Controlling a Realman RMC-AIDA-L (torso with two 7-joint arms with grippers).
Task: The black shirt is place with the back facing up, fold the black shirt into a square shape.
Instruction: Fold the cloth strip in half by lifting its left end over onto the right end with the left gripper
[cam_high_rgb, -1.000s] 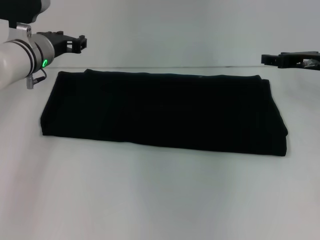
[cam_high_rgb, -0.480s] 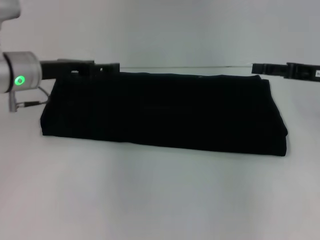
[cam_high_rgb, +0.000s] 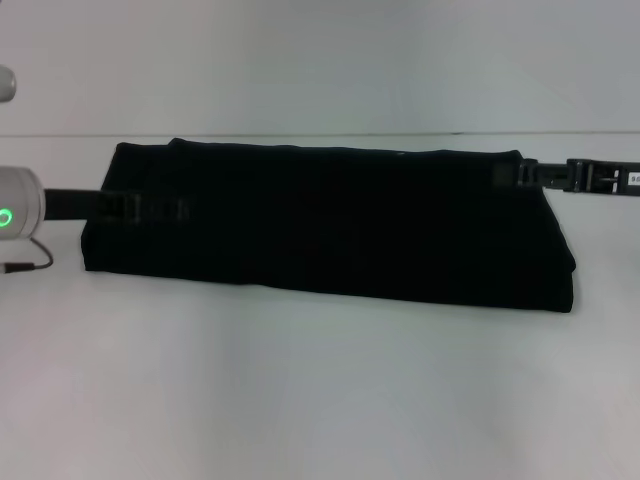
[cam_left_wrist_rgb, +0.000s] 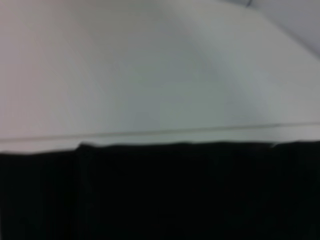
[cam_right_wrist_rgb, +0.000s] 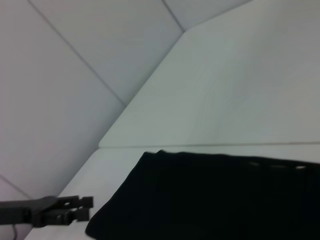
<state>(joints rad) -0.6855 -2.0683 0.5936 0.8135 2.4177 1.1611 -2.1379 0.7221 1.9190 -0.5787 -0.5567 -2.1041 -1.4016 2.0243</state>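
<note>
Black shirt (cam_high_rgb: 330, 225) lay as a wide band on counter (cam_high_rgb: 320, 400). Left end effector (cam_high_rgb: 150, 208) & right end effector (cam_high_rgb: 525, 174) were above its ends; finger state unclear. Should pinch both ends evenly.

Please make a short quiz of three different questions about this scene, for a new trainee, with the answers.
1. True or false: the black shirt lies folded into a long band on the white table.
2. Which gripper is at the shirt's far corner: A) left gripper B) right gripper?
3. Fill in: the left gripper is at the shirt's ___ end.

Key: 1 true; 2 B; 3 left
</note>
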